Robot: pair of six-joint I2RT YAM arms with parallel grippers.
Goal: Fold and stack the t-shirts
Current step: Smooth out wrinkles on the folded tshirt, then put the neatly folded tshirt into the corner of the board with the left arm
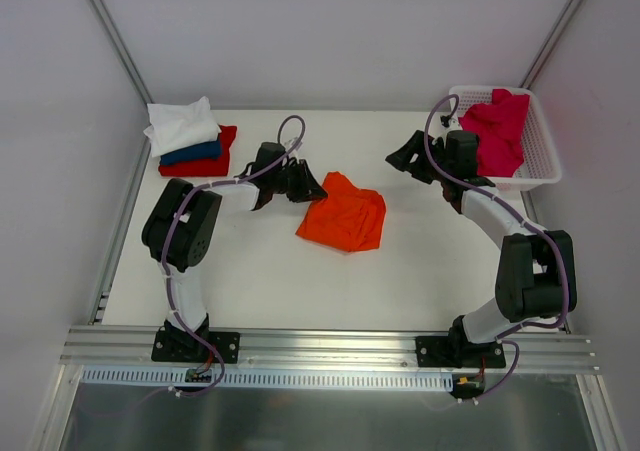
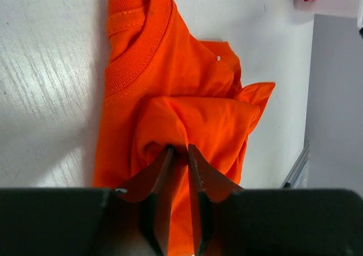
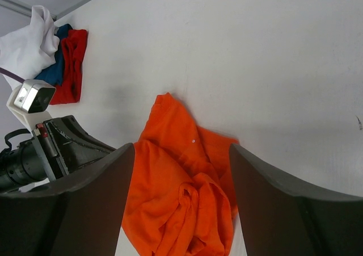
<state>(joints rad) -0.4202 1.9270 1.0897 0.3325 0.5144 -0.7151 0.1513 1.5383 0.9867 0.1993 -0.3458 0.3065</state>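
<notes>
White bench (image 1: 250, 271) between pale walls, and the action is at centre: the orange t-shirt (image 1: 343, 216) lies crumpled mid-bench, collar end toward the far side, the rest bunched in loose folds. The left hand (image 2: 180, 148) is down at the shirt's left edge, its two fingers pinched onto a raised fold of orange cloth. That looks like a grip taken to lift and spread the shirt, since it is too rumpled to fold as it lies.

Over on the other side, the right hand (image 3: 180, 151) hangs above the bench, well apart from the shirt, fingers spread wide and holding nothing. It seems to be waiting for a second corner.

Far left corner: the stack, white t-shirt (image 1: 182, 124) on top, dark blue t-shirt (image 1: 192, 153) under it, red t-shirt (image 1: 200, 163) at the bottom. Far right, a crimson-pink t-shirt (image 1: 497, 131) is heaped in the white basket (image 1: 540, 161), not yet folded. I'd judge the job to be a little past halfway.
</notes>
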